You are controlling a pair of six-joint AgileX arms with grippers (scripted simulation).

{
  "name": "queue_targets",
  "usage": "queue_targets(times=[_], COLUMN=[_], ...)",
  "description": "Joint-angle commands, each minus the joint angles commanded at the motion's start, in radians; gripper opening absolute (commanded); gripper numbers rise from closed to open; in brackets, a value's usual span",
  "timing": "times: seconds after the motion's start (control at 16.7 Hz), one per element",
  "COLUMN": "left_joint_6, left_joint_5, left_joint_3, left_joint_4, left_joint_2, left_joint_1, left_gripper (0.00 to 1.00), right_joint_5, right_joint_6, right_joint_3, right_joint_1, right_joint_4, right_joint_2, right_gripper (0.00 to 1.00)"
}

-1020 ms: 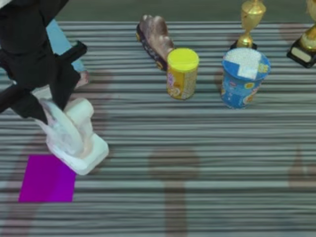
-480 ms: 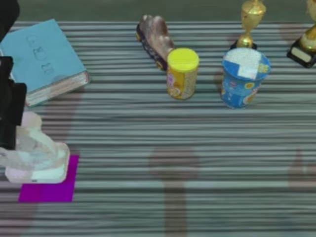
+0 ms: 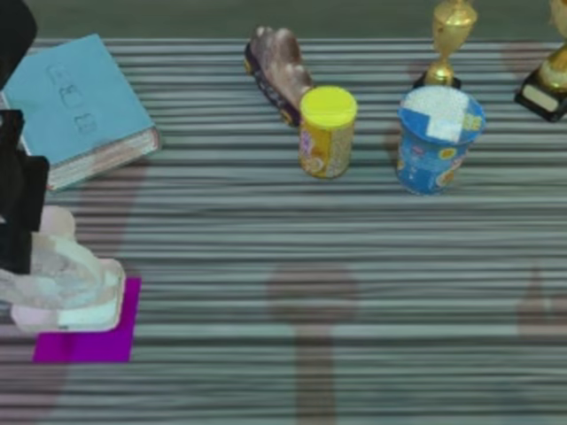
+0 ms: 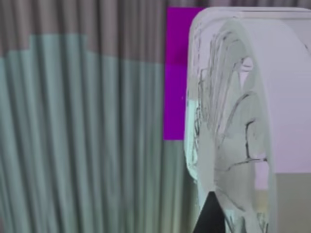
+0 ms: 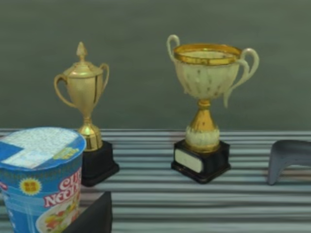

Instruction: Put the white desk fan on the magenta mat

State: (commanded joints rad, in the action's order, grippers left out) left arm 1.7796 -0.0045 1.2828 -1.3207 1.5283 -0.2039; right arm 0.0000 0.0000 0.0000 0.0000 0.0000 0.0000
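The white desk fan is at the table's left edge, its boxy base over the far part of the magenta mat. My left gripper comes down from the far side and is shut on the fan's round grille head. In the left wrist view the fan fills the right part of the frame beside a strip of the mat, and one black fingertip lies against the grille. I cannot tell whether the base touches the mat. My right gripper is out of the top view, parked on the near side at the right, open.
A light blue book lies behind the fan. A brown shoe, a yellow can and a blue noodle cup stand mid-table. Two gold trophies stand at the back right.
The left arm carried the fan leftward and toward the near edge, from beside the mat to over it. In the last half second it only sank slightly.
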Motion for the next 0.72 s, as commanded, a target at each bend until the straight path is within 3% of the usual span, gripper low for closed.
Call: queue_targets(times=[0.42, 0.72], left_joint_6=[0.0, 0.0], left_joint_5=[0.001, 0.001], left_joint_3=[-0.086, -0.086], left_joint_4=[0.097, 0.097], left_joint_2=[0.012, 0.012], left_joint_1=[0.004, 0.004], left_gripper=[0.0, 0.38], right_joint_5=[0.0, 0.0], right_joint_6=[0.0, 0.0], right_joint_3=[0.0, 0.0], right_joint_1=[0.0, 0.0], right_joint_4=[0.0, 0.0], right_joint_2=[0.0, 0.0], right_gripper=[1.0, 1.0])
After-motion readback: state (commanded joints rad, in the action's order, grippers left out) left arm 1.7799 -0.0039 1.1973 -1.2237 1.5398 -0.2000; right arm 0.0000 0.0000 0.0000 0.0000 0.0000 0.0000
